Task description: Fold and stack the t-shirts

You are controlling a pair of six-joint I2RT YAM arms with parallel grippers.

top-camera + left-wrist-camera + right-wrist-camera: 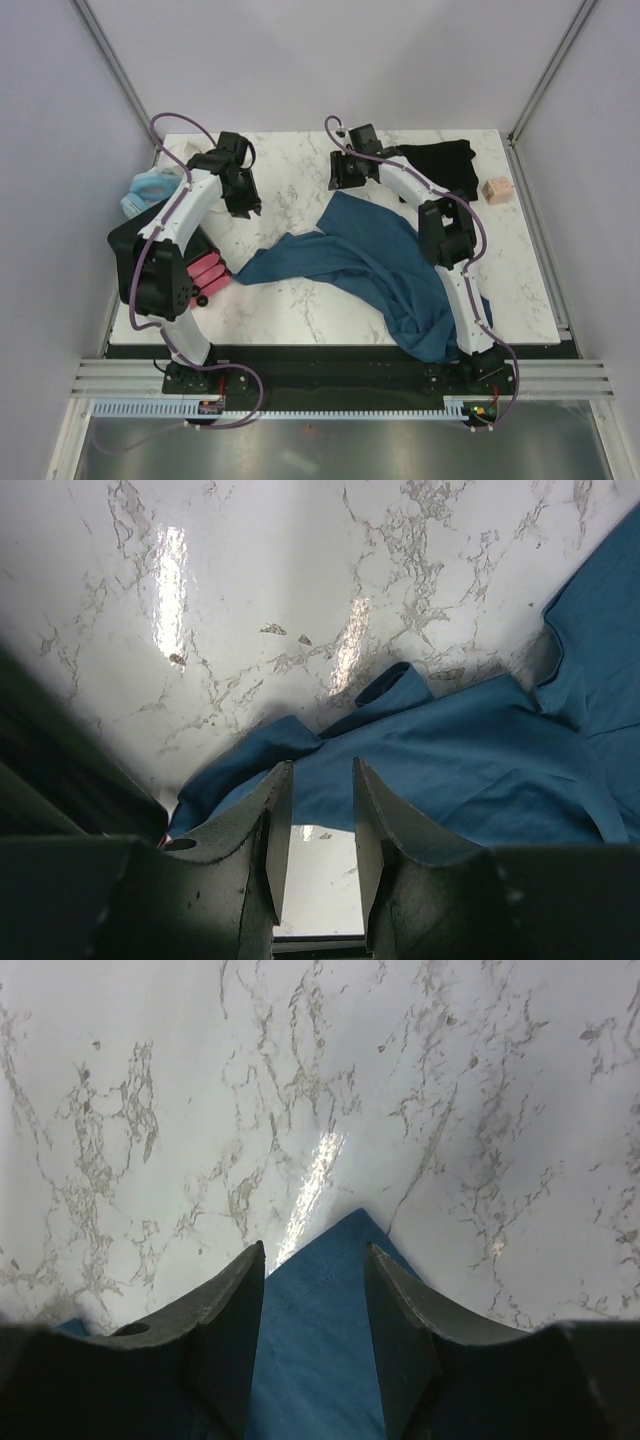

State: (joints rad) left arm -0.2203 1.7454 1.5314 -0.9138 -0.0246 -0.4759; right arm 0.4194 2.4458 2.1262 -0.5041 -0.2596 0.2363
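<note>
1. I am holding my right claw open with nothing clenched. One pointed corner of the teal shirt is lying flat on the marble table, right between my jaws.
2. I am holding my left claw open too, at a narrower gap and empty. It is hanging over bare marble, with rumpled folds of the shirt's left end just beyond its tips.
3. The teal shirt is lying crumpled on a diagonal, from mid-table toward the near right edge beside my right arm's base. It seems to be drooping over that edge.
4. The black shirt is lying folded flat at the far right corner, well apart from both claws.
5. I judge I am lining up to grab the teal shirt and spread it flat. No fold has been started yet.
6. To do this well:
   - I should be lowering the right claw straight down and pinching just behind the hem, one layer only.
   - The left claw should be going for a true edge or sleeve, not a bunched ridge.
   - Both claws should be lifting together and pulling apart evenly.
7. The risk is dragging the overhanging part off the table.
</note>
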